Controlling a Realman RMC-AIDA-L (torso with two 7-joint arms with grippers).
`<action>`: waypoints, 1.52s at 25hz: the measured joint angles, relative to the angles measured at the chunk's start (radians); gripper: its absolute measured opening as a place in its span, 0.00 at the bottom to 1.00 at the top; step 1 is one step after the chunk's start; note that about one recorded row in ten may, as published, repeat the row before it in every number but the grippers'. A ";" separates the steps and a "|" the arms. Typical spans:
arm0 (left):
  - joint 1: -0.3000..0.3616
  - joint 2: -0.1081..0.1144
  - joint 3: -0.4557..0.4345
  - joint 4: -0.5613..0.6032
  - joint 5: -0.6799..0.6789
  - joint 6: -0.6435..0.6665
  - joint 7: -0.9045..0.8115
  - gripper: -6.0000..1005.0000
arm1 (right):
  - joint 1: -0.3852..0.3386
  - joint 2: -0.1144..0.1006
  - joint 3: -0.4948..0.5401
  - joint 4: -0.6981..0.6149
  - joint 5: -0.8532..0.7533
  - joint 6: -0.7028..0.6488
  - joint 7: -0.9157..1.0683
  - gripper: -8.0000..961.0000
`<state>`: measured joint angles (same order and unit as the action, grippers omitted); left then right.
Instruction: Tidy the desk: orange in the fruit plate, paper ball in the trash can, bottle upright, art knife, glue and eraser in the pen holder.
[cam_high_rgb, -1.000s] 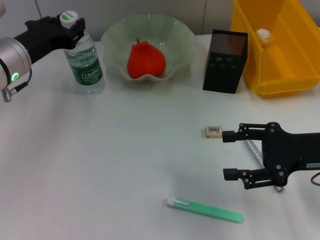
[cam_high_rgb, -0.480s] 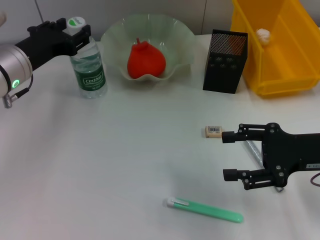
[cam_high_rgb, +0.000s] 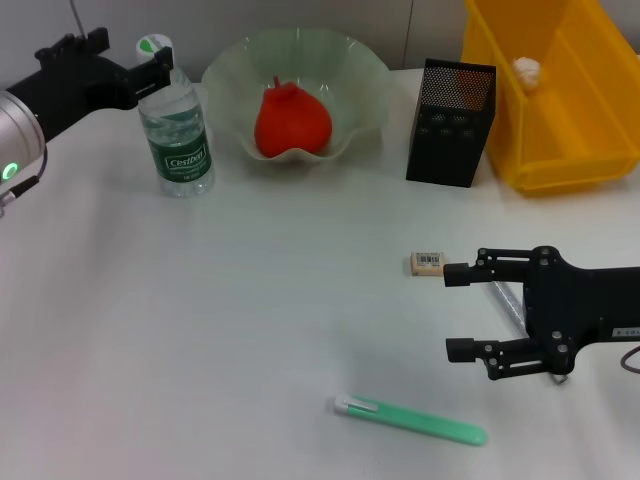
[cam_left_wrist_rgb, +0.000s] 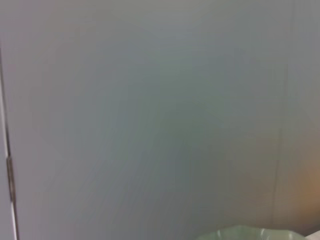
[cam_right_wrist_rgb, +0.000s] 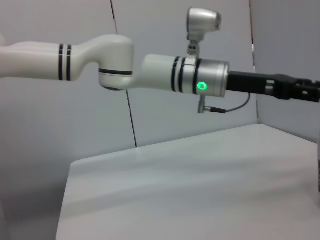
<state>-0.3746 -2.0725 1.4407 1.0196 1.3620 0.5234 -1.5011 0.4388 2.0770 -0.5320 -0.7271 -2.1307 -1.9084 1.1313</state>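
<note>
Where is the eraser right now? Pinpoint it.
In the head view the eraser lies on the desk right of centre, just off the right hand's upper fingertip, nearer than the pen holder.

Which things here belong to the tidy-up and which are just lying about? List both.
Job: bottle, orange, fruit plate, pen holder, trash can, paper ball, eraser, green stick (likely the glue), silver rod beside the open right claw (likely the knife).
Lying about: nothing that I can see.
</note>
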 joint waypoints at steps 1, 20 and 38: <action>0.013 0.000 0.001 0.018 0.000 0.009 0.003 0.84 | 0.000 0.000 0.002 0.000 0.000 0.000 0.002 0.82; 0.154 0.026 -0.400 -0.017 0.024 0.989 0.001 0.84 | 0.051 -0.001 0.000 -0.128 0.023 0.011 0.317 0.82; 0.161 0.063 -0.440 -0.073 0.302 1.390 0.012 0.84 | 0.103 -0.008 -0.367 -0.682 -0.132 -0.006 1.014 0.82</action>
<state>-0.2131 -2.0096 1.0008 0.9462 1.6639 1.9130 -1.4890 0.5418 2.0692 -0.8993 -1.4093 -2.2627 -1.9147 2.1451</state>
